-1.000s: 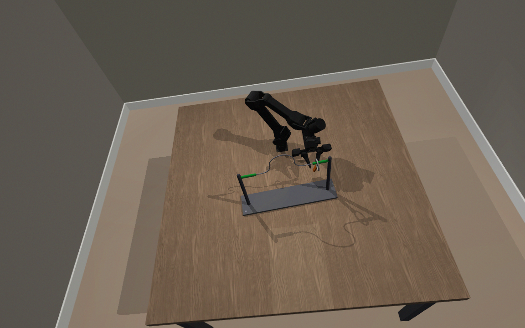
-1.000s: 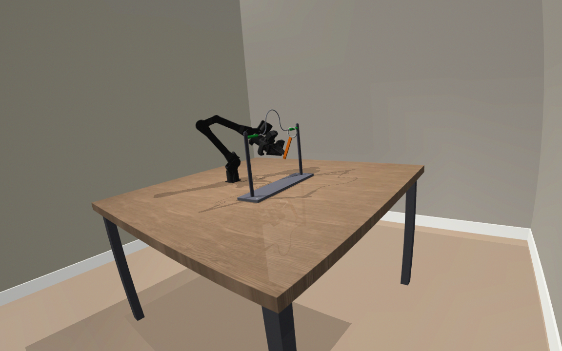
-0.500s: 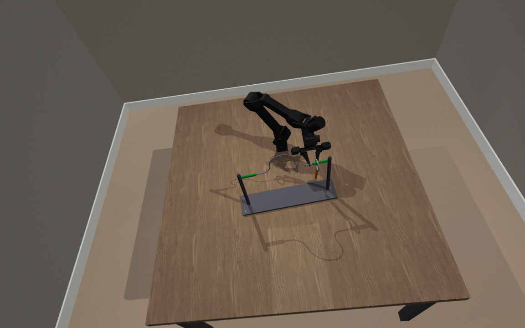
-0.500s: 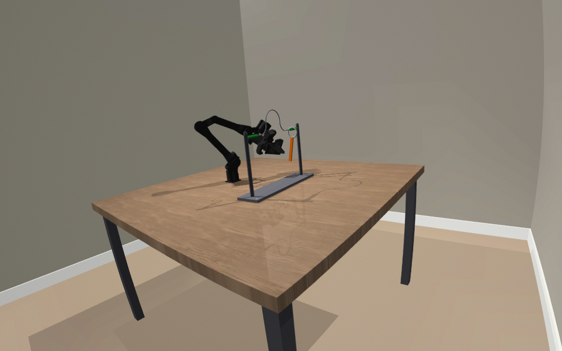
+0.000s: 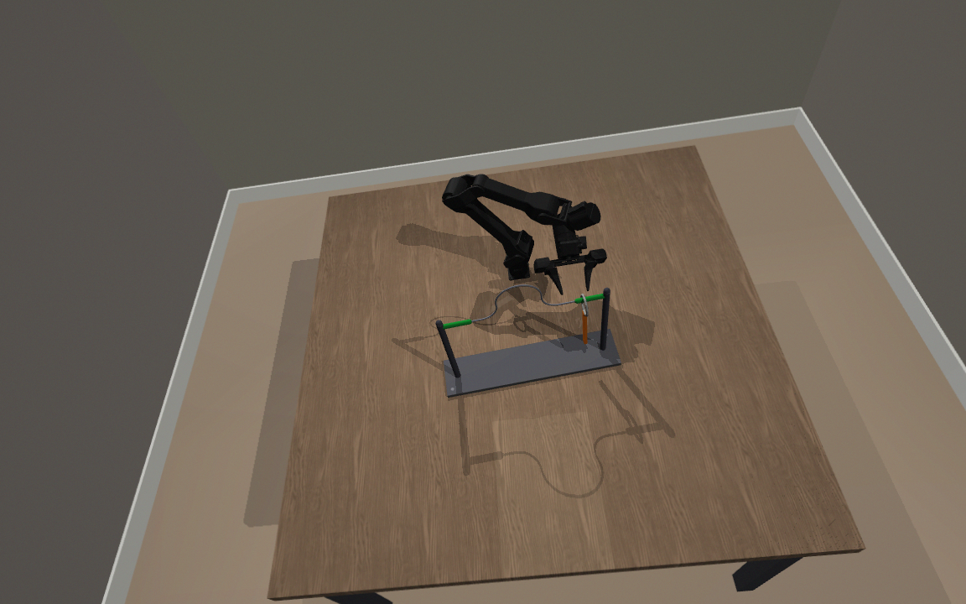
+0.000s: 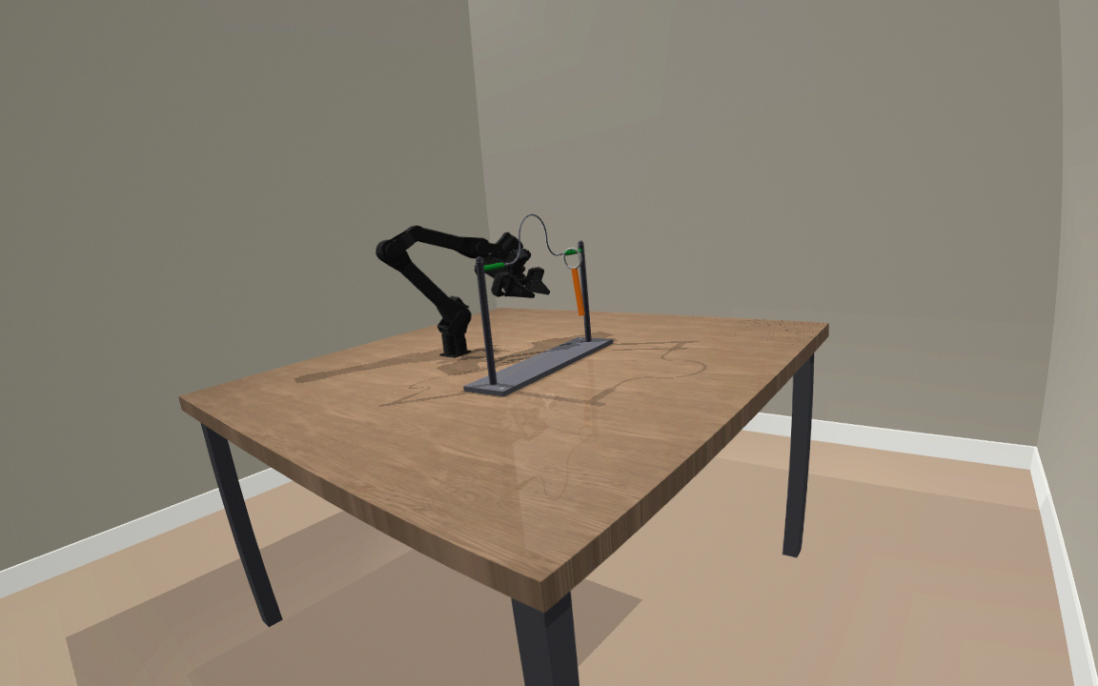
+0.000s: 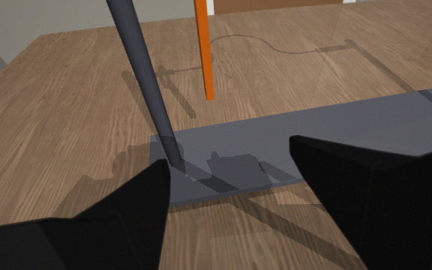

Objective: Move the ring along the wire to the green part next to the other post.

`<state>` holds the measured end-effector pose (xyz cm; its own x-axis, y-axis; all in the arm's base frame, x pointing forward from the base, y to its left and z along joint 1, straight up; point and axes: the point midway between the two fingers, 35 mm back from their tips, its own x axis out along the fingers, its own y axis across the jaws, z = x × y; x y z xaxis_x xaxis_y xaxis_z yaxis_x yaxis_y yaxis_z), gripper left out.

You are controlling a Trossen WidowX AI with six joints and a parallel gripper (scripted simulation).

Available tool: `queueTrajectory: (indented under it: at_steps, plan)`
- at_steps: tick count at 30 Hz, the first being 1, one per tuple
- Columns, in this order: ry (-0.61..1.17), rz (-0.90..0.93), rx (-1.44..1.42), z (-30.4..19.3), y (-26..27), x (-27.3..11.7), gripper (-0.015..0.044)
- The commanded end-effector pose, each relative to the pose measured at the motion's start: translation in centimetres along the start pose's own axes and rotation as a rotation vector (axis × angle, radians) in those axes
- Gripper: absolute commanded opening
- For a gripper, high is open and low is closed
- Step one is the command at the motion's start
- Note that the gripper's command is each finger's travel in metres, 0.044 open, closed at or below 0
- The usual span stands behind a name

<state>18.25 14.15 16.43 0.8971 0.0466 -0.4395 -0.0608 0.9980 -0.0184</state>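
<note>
The ring [image 5: 585, 310] [image 6: 580, 261] hangs around the green part [image 5: 596, 298] [image 6: 571, 252] beside the right post [image 5: 605, 323] [image 6: 584, 298] [image 7: 145, 79] of the top view. Its orange handle [image 5: 584, 329] [image 6: 578, 292] [image 7: 204, 52] points down, its lower end above the base. My gripper [image 5: 574, 291] [image 6: 540, 293] [image 7: 229, 155] is open and empty, on the arm's side of the wire. The handle is beyond the fingertips in the wrist view, apart from both. The ring is out of the wrist view.
The thin grey wire [image 5: 522, 285] [image 6: 532, 214] arches to the other green part [image 5: 458, 323] [image 6: 493, 267] at the left post [image 5: 448, 351] [image 6: 486, 324]. Both posts stand on a grey base [image 5: 524, 367] [image 6: 536, 367] [image 7: 351, 120] on the wooden table [image 5: 411, 488] [image 6: 348, 452].
</note>
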Motion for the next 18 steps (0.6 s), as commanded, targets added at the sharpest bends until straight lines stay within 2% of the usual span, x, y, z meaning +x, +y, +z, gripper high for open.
queueTrajectory:
  at_steps: [1,2,18]
  plan:
    - [-0.016,0.001,0.010,0.43,-0.28,-1.17,0.0423]
    - [-0.016,0.001,0.010,0.43,-0.28,-1.17,0.0440]
    - [-0.016,0.001,0.010,0.43,-0.28,-1.17,0.0440]
